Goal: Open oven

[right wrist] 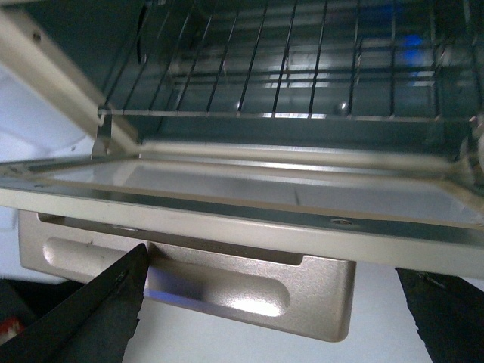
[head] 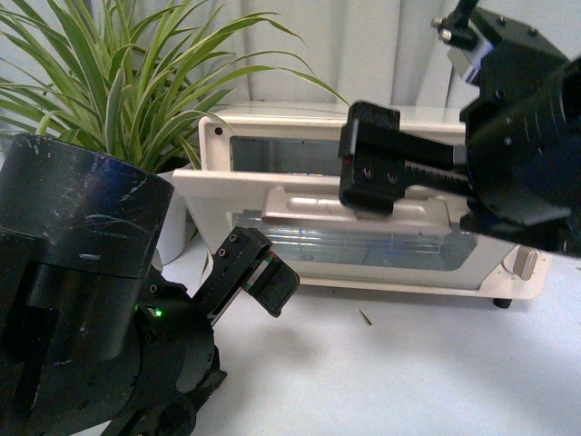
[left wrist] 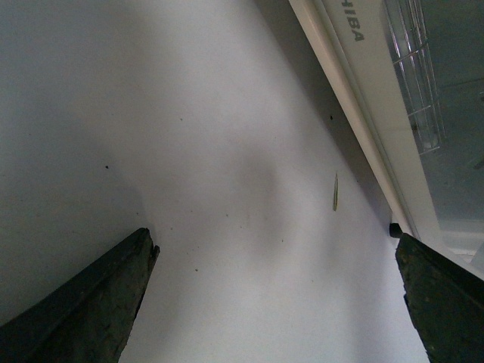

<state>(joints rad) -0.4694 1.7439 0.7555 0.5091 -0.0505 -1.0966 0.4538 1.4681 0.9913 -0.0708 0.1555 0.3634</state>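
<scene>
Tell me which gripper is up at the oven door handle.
The right gripper: it is raised, open, in front of the oven's door handle. The left gripper sits low over the white table, open, not at the handle.

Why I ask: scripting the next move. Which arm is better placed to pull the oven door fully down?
Right. The right tool, open, is lined up on the handle of the partly lowered door. The left tool hangs open over the table, away from the handle.

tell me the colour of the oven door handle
Handle: pale metallic beige, clearest in the right wrist view.
</scene>
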